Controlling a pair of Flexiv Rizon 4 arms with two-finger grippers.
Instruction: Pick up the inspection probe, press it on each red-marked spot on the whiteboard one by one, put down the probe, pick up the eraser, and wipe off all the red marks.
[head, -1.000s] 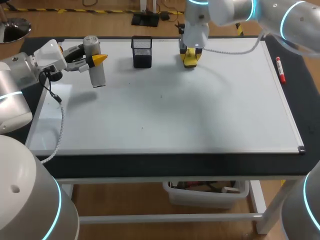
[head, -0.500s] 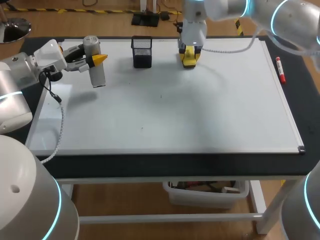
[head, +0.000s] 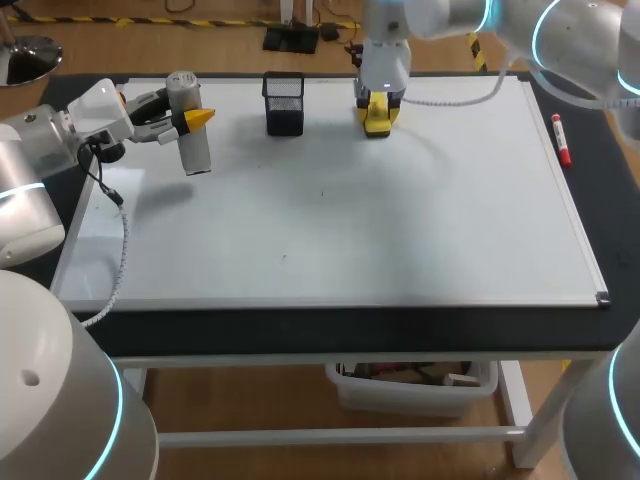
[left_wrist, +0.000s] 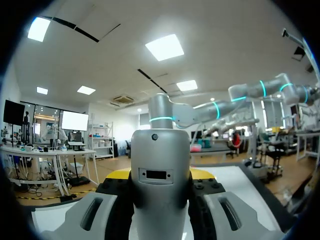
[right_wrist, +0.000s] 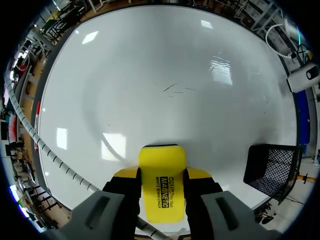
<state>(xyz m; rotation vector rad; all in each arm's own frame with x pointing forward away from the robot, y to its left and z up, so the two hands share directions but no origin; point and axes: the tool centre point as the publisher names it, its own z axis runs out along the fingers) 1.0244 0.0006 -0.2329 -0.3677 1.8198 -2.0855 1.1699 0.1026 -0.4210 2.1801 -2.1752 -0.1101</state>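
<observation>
Eraser (right_wrist: 161, 186) yellow, gripped by right claw (right_wrist: 161, 174) | left claw (left_wrist: 160, 176) clamps grey probe (head: 190, 140)

Glossy whiteboard (right_wrist: 150, 75), matt metal probe (left_wrist: 160, 200), smooth yellow plastic eraser (right_wrist: 161, 185)

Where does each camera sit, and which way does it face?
Head view: above and behind the robot, looking down on the whiteboard; shows both arms, left gripper and right gripper.
Left wrist view: on the left wrist, facing level across the whiteboard; left gripper shut on the inspection probe.
Right wrist view: on the right wrist, looking down at the whiteboard; right gripper shut on the eraser.
Shared: head and right wrist views both show eraser and mesh basket.
</observation>
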